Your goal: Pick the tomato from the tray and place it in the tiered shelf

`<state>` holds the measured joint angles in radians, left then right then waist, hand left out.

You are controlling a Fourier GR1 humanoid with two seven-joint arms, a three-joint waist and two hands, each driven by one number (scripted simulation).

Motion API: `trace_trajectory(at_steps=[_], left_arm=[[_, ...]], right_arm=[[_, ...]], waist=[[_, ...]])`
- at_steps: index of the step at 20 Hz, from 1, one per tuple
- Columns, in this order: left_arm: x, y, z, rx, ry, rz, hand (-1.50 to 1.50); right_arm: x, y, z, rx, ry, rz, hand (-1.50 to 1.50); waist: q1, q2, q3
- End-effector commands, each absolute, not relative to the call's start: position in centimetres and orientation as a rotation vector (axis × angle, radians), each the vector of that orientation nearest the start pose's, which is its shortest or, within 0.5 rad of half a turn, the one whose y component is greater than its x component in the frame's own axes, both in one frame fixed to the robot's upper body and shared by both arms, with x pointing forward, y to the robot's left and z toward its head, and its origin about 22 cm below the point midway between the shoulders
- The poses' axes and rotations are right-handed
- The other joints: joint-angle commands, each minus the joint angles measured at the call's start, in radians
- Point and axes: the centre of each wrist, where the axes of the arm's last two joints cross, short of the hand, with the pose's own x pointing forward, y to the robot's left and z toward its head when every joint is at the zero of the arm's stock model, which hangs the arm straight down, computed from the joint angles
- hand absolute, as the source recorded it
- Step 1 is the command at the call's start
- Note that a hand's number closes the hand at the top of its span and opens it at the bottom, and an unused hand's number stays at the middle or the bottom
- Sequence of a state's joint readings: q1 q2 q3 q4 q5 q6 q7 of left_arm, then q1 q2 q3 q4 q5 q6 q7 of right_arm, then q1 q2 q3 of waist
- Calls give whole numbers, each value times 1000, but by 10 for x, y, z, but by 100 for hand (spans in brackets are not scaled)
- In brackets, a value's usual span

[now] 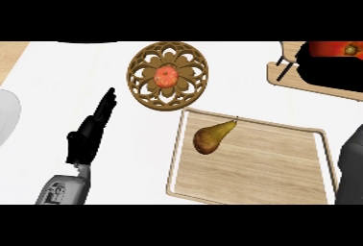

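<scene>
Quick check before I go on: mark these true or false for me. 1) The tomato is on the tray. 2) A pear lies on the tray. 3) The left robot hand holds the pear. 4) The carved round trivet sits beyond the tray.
1) False: the tomato sits up in the tiered shelf at the upper right.
2) True: the pear lies on the tray.
3) False: the left robot hand is open, holding nothing, left of the tray.
4) True: the trivet lies past the tray's far left corner.
</scene>
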<state>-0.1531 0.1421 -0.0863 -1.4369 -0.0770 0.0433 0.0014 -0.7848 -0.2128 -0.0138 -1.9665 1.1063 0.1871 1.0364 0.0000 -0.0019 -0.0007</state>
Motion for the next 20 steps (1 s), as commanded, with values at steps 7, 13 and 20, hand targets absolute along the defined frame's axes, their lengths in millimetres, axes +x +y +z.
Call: trace_trajectory(at_steps=[7,13,20], left_arm=[[268,225,16,126,-1570,-260,0],[295,223,24,127,-1577,-244,0],[278,221,10,106,-1593,-272,0]], right_arm=[[297,-213,334,-1442,-1439,-11,150],[312,-241,338,-1499,-1443,21,150],[342,-252,344,-1623,-1440,77,150]], waist=[[7,1,0],[1,2,0],[10,3,0]])
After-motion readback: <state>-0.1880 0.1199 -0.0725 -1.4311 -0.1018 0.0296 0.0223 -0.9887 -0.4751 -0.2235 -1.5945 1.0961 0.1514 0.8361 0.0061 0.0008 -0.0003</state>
